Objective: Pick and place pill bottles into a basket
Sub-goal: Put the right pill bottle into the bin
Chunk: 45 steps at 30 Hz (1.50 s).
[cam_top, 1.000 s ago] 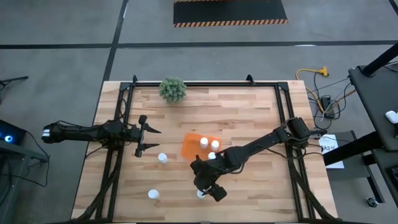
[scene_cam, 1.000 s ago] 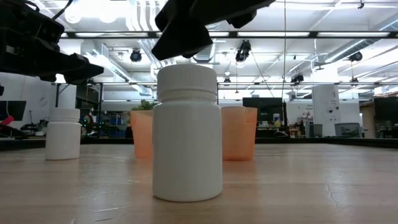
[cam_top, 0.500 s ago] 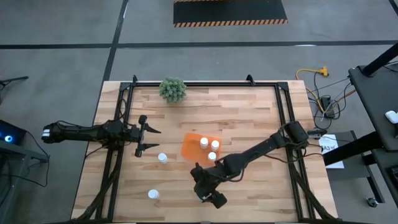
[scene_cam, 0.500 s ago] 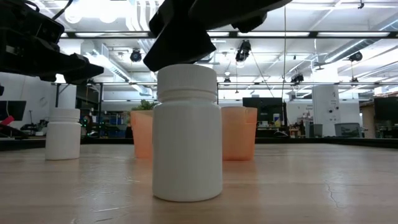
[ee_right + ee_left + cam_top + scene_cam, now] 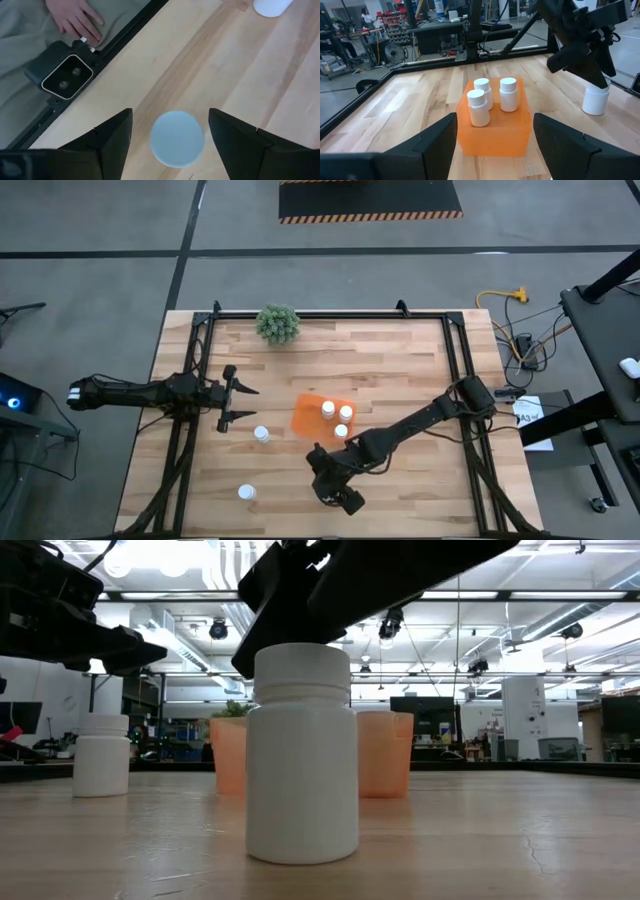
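The orange basket (image 5: pixel 308 417) sits mid-table with three white-capped pill bottles (image 5: pixel 492 97) standing in it. Two more bottles (image 5: pixel 261 434) (image 5: pixel 246 492) stand on the wood to its left. Another bottle (image 5: pixel 302 755) stands near the table's near edge. My right gripper (image 5: pixel 170 117) hangs open just above it, slanting down, one finger on each side of its round cap (image 5: pixel 177 138) without touching. In the high view this gripper (image 5: pixel 332 492) covers that bottle. My left gripper (image 5: pixel 236 402) waits open at the table's left, pointing at the basket.
A small green plant (image 5: pixel 277 323) stands at the far edge. A black camera box (image 5: pixel 65 75) sits on the table's near rail close to the right gripper, and a person's hand (image 5: pixel 75 20) rests beyond it. Bare wood lies right of the basket.
My right gripper has moved toward the table's near edge and down. It now stands over the near bottle and covers it in the high view, where the bottle showed beside it a second ago. The bottle itself has not moved.
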Available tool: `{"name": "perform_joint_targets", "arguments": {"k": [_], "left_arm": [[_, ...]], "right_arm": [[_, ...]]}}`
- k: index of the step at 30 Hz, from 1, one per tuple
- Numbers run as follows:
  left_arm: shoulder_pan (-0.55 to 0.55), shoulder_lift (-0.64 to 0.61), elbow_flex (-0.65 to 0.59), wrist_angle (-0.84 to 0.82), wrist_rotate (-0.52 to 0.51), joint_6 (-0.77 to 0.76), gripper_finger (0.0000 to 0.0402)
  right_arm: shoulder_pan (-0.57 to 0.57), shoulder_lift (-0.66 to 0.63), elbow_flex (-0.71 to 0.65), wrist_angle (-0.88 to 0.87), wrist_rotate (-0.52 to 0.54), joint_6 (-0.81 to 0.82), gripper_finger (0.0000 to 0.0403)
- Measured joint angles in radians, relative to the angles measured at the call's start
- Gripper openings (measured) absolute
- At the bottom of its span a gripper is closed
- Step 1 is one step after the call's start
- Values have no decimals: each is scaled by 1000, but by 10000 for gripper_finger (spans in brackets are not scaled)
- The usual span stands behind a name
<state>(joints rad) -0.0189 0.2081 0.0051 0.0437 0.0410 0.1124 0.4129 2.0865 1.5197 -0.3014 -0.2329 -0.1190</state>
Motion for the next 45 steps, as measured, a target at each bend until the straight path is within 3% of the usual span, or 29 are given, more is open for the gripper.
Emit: {"name": "perform_joint_targets", "arguments": {"k": [21,37,45], "left_arm": [[0,0,0,0,0,0,245],[0,1,0,0,0,0,245],[0,1,0,0,0,0,245]], "right_arm": [[0,-1,-61,81,53,-15,247],[0,-1,-63,73,41,-5,153],[-8,-1,-51,75,53,-10,154]]}}
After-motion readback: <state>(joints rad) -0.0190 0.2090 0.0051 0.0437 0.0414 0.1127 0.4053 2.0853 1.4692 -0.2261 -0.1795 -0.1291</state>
